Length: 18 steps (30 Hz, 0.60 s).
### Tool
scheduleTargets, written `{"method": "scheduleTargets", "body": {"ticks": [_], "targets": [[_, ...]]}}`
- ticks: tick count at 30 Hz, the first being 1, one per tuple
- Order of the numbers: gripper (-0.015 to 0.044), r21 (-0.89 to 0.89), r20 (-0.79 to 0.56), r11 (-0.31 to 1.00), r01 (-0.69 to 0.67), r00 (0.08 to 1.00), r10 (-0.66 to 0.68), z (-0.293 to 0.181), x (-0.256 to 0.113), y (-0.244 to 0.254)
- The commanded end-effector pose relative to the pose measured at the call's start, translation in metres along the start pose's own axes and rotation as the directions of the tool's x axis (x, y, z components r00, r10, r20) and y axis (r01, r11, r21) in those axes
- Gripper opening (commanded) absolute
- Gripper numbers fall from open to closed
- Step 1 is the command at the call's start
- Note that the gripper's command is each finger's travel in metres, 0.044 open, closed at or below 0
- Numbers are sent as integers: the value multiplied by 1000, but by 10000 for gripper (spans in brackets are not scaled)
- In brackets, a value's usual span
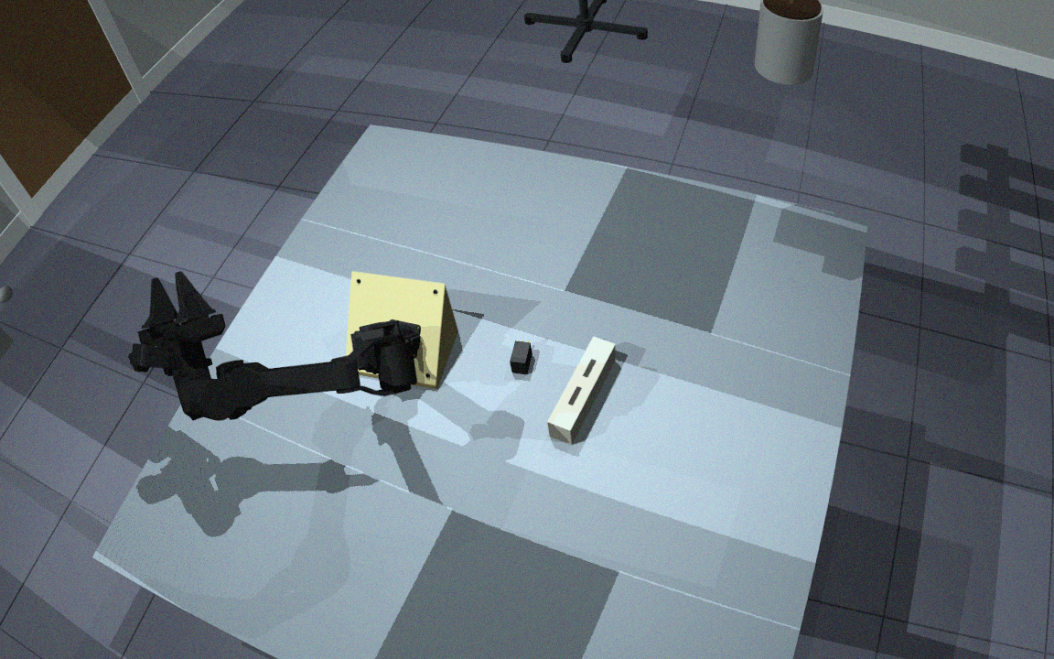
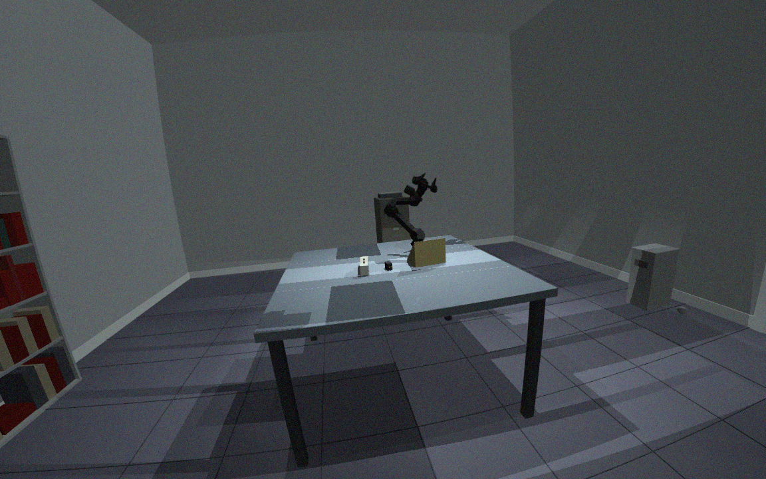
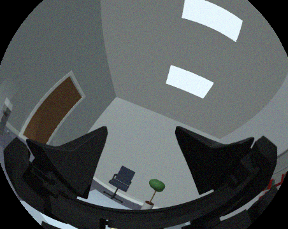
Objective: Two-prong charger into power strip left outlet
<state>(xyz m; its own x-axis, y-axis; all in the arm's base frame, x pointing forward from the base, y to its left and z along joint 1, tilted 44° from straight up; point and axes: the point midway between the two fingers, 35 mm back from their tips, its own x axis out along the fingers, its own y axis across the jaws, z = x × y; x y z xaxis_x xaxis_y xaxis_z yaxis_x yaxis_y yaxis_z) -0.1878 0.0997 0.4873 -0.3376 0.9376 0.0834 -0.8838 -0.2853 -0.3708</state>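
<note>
The charger is a small black block on the table; its prongs cannot be made out. The white power strip lies beside it, to its right in the top view, with two dark outlets on its top face. My gripper is open and empty, raised high and far to the left of the charger in the top view. Its fingers stand wide apart in the wrist view, with only the room between them.
A yellow sloped block stands on the table, close to the arm's base and left of the charger in the top view. The arm reaches left from it. An office chair and a potted plant stand beyond the table.
</note>
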Motion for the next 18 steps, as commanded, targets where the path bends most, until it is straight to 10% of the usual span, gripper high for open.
{"method": "scheduleTargets", "body": {"ticks": [1, 18], "targets": [[426, 0, 1, 1000, -1, 1000, 1, 0, 0, 0], [440, -53, 118, 980, -190, 974, 195, 17, -33, 43]]}}
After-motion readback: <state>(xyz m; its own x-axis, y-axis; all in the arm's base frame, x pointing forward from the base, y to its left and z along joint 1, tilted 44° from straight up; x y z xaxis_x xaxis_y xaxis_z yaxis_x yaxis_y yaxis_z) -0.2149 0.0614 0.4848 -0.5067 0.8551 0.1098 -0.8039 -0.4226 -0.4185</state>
